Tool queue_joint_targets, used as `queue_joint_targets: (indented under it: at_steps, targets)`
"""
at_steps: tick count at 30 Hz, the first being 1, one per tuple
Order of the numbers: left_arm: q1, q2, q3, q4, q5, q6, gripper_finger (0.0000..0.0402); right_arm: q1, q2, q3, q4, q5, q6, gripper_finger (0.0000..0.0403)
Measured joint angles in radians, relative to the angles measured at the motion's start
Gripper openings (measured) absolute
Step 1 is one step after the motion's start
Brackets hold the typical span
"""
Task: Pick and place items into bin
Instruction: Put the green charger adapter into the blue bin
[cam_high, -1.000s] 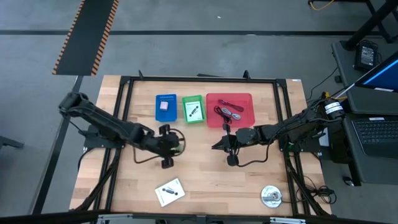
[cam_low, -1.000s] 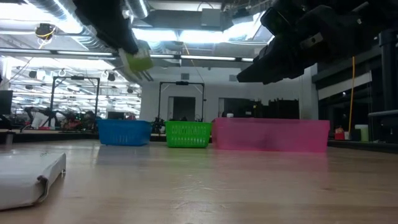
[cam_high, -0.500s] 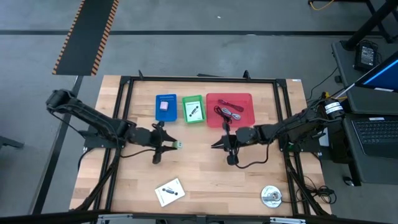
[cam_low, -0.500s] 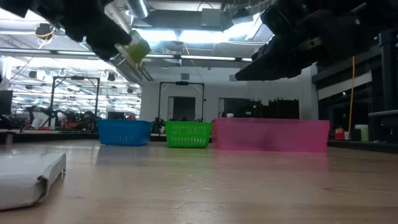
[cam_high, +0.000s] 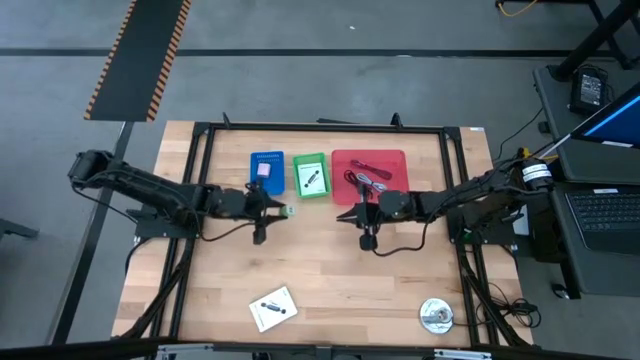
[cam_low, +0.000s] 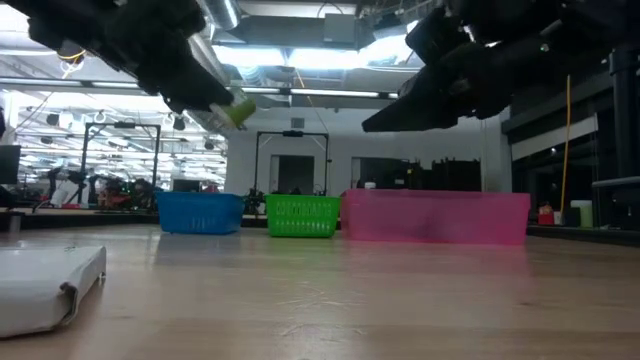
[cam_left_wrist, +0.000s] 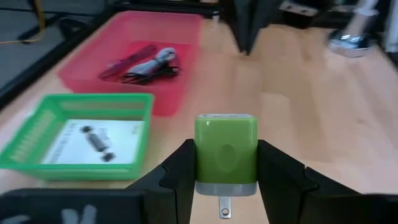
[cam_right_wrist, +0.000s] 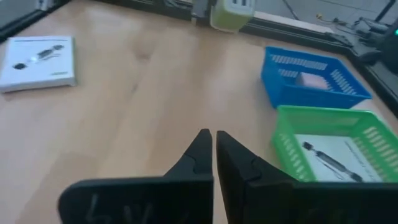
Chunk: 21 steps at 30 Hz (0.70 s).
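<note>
My left gripper (cam_high: 272, 212) is shut on a small green charger plug (cam_high: 287, 211), held above the table just near of the green bin (cam_high: 310, 176). The plug also shows in the left wrist view (cam_left_wrist: 226, 134) and the low view (cam_low: 238, 110). My right gripper (cam_high: 347, 213) is shut and empty, in the air near of the red bin (cam_high: 369, 176). The green bin holds a white card (cam_left_wrist: 93, 138), the red bin holds cable loops (cam_left_wrist: 146, 62), and the blue bin (cam_high: 266, 172) holds a pink piece (cam_right_wrist: 311, 79). A white packet (cam_high: 273, 308) lies flat near the table's near edge. My left gripper pinches the plug's two opposite sides (cam_left_wrist: 199, 163) between its two fingers (cam_left_wrist: 180, 171). The fingers lie about level and point toward the table's right. The plug is lifted clear of the table, its green end pointing away from the wrist and its metal prong (cam_left_wrist: 225, 211) toward it.
A round silver object (cam_high: 436, 316) lies at the near right corner. The three bins stand in a row at the table's far middle. Black frame rails (cam_high: 200, 180) run along the table's sides. Bare wood lies between the two grippers and the near edge.
My left gripper has carried the green plug toward the table's far edge, closer to the green bin, staying shut on it and clear of the table. My right gripper has also moved a little toward the far edge, still shut.
</note>
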Motion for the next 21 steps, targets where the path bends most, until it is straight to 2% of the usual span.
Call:
queue_joint_targets:
  at_steps: [7, 15, 21]
  targets:
    - [0.175, 0.000, 0.000, -0.044, 0.025, 0.045, 0.0131, -0.069, 0.000, 0.000, 0.000, 0.000, -0.032, 0.0005]
    - [0.415, 0.000, 0.000, -0.140, 0.029, -0.018, 0.0131, -0.135, 0.000, 0.000, -0.001, 0.000, -0.062, 0.0005]
    - [0.555, 0.000, 0.000, -0.146, 0.117, -0.034, 0.0131, -0.179, 0.000, 0.000, 0.000, 0.000, -0.086, 0.0005]
